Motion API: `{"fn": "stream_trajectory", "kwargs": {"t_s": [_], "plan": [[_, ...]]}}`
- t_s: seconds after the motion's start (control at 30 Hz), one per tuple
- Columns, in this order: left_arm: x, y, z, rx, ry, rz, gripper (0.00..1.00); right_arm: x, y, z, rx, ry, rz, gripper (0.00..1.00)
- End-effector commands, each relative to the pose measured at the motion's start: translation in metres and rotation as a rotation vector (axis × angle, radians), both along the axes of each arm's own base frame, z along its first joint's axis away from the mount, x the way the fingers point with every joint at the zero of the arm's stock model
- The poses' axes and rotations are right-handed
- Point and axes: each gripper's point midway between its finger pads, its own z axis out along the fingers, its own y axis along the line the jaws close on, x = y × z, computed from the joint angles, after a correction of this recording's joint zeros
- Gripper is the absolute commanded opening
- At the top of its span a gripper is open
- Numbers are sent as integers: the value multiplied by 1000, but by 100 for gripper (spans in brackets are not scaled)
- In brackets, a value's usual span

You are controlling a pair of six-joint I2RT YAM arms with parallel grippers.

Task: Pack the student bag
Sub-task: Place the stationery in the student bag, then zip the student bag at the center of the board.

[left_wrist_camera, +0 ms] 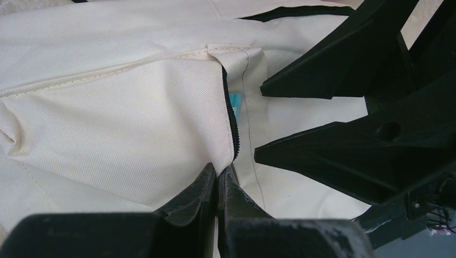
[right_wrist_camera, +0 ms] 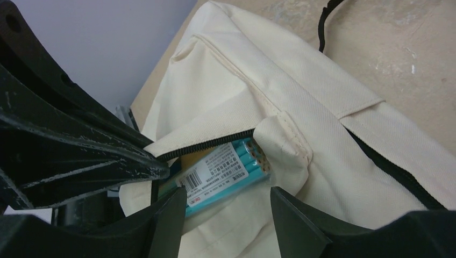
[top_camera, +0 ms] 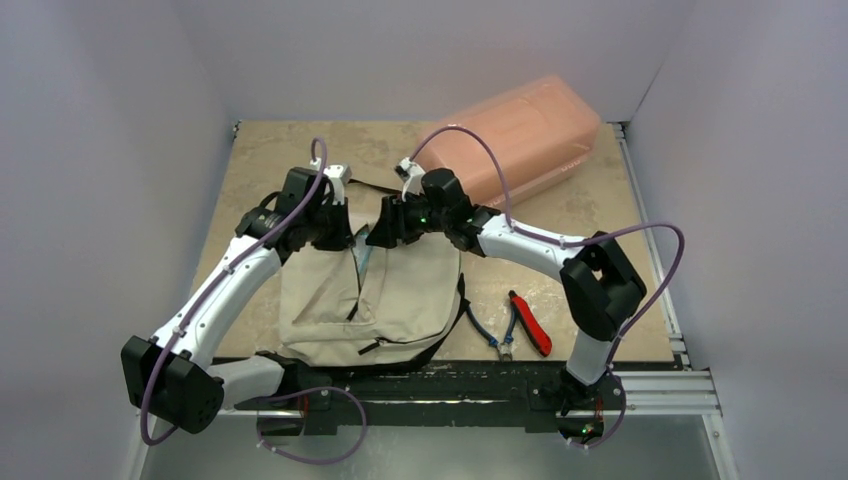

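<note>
**Student bag pinched at the zip by the left pincer; right pincer unclenched**

The student bag (top_camera: 385, 300) is found lying flat on the table (top_camera: 260, 160), near the front edge, between the two arms. Its cream fabric is slack and creased. The black-toothed main zip is parted at the bag's far end.

The left gripper (left_wrist_camera: 219, 173) is seen clenched, its fingers pressed together. Cream fabric at the edge of the opening, just beside the end of the zip, is nipped between them.

The right gripper (right_wrist_camera: 227, 193) is seen with its jaws well apart, poised at the same opening and facing the left gripper. Nothing is clamped between its fingers.

A teal pencil pack (right_wrist_camera: 226, 174) with a white barcode label is observed inside the opening, partly covered by the zip edge and a fold of fabric. In the right wrist view it sits in line with the gap between the right fingers. Contact with it cannot be told.

A translucent pink box (top_camera: 520, 135) is noted at the far right of the table, close to the bag. A red-handled tool (top_camera: 530, 325) and dark-handled pliers (top_camera: 487, 335) are recorded lying just right of the bag.
</note>
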Motion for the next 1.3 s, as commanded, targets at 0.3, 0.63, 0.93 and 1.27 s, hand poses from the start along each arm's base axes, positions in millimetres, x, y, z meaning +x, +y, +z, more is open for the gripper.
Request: {"fn": "stream_trajectory", "kwargs": {"t_s": [0.3,0.63,0.93,1.27], "plan": [[6,-22,24,-118,-77,-47,0,-23,38,-5,97,25,90,20],[-1,-18,16,-126,-53,-12,8,6,36,21,91,-70,9,31],[-17,2,23,-79,-73,48,63,-36,-59,17,-156,-386,9,70],[-40,85,39,135,-257,328,70,-151,11,38,-39,-1247,581,83]]}}
